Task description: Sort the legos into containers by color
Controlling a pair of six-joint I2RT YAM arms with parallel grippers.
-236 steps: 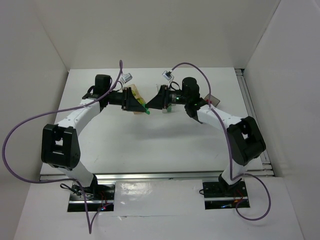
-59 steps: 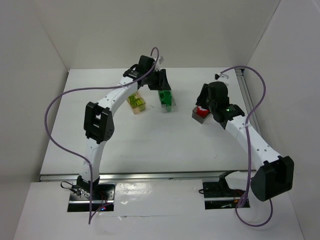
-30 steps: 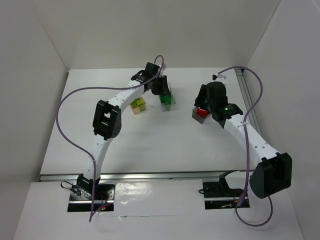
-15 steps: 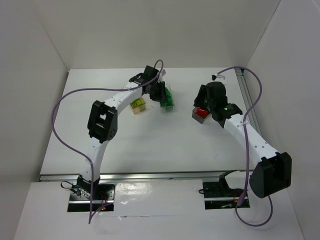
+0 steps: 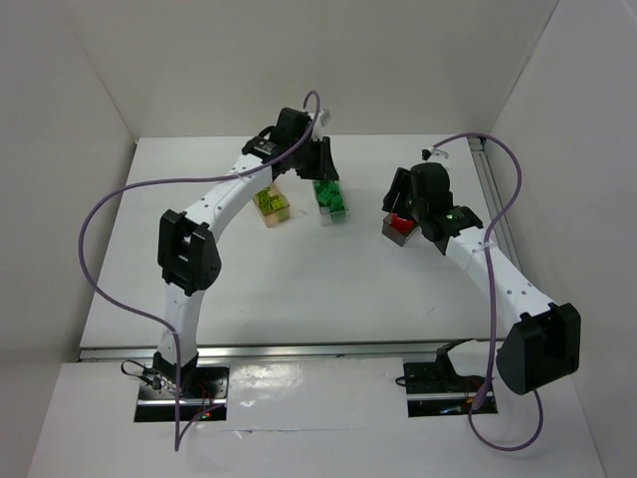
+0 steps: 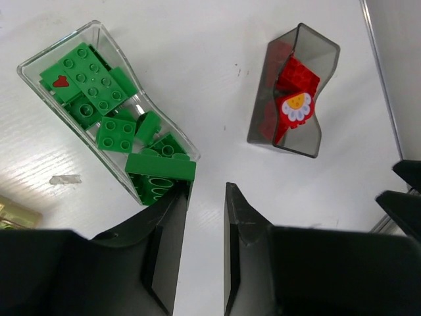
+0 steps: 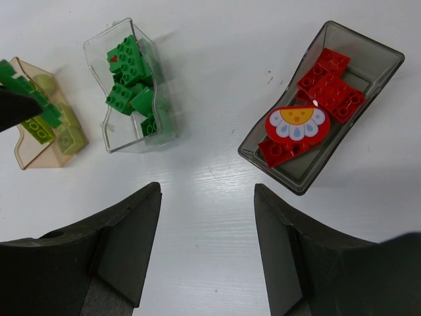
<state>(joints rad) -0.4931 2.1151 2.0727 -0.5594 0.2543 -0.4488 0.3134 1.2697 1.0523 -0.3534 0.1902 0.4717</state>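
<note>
Green legos (image 6: 99, 85) lie in the clear bin (image 6: 58, 43), and one of them carries a small red heart (image 6: 60, 81). Red legos (image 6: 299, 74) lie in the grey bin (image 6: 306, 141), and on top of them is a flower piece (image 6: 296, 105), red with white petals and a yellow middle. Yellow-green legos (image 7: 66, 138) lie in the tan bin (image 7: 29, 158), just left of the clear one. The left gripper (image 6: 206, 191) hangs over one corner of the clear bin. Its fingers stand a little apart, with only the table (image 6: 197, 59) showing between them. A long green brick (image 6: 161, 168) sits right at one fingertip; whether it touches, I cannot tell. The right gripper (image 7: 207, 187) is spread wide and holds nothing.
</note>
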